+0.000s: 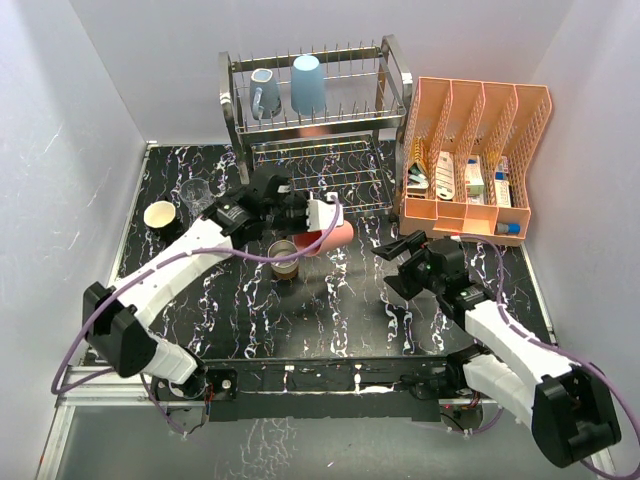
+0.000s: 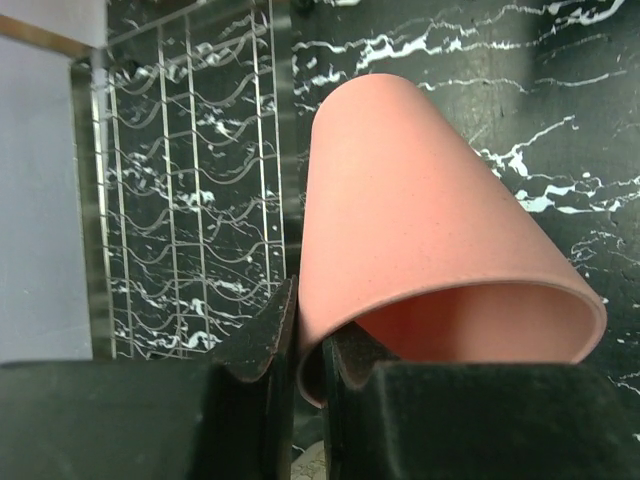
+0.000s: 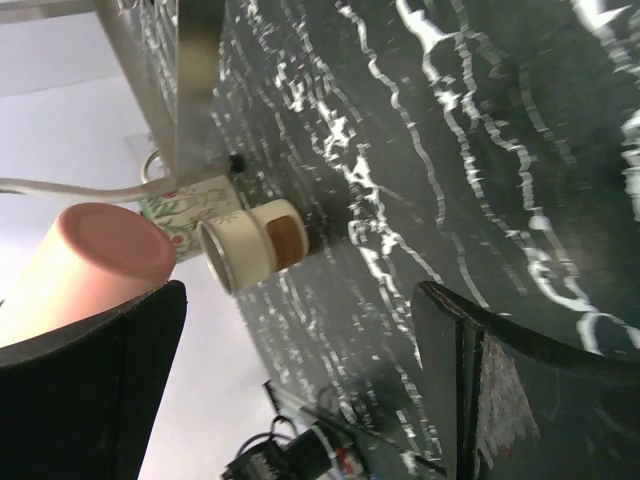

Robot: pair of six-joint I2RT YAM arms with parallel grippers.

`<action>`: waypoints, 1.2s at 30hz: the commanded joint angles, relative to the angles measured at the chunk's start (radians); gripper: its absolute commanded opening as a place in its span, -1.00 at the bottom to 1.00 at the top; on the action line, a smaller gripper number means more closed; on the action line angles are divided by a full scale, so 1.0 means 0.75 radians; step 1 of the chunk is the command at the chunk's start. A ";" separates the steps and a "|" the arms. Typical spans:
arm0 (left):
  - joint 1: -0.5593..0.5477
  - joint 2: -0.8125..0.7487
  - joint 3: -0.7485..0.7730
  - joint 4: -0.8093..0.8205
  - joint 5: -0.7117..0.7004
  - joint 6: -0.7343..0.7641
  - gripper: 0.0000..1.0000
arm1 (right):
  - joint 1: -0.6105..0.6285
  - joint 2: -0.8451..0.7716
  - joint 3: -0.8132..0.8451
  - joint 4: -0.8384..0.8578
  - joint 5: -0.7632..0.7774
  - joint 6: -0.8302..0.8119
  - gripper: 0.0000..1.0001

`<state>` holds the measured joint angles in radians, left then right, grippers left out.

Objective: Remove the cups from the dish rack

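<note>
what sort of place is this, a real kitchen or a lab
Most likely a robot test bench, not a kitchen: left arm and right arm bolted to a black marbled table, pale walls boxing it in, and a dish rack beside an orange file organizer.

Left tool (image 1: 317,217) extended forward, clamped tight; right tool (image 1: 392,265) low, spread wide.

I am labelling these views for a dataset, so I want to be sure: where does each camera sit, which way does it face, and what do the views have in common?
Top external: above and behind the bases, looking down on the table, the dish rack, the left arm and the right arm.
Left wrist: on the left arm, looking along the left gripper, shut on the salmon-pink cup, the rack's wire shelf behind.
Right wrist: on the right arm, looking leftward across the table through the open right gripper at the brownish cup.
Shared: both wrist views show the salmon-pink cup.
</note>
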<state>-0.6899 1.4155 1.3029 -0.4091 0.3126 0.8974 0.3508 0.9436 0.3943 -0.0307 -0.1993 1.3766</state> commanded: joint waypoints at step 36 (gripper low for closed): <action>-0.158 0.678 0.899 -0.744 -0.457 -0.013 0.59 | -0.089 -0.142 0.876 -0.811 0.672 -0.804 0.96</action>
<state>-0.8021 2.0441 1.9091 -0.9661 -0.0219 0.9077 0.2859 0.8013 0.9104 -0.6888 0.2733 0.8841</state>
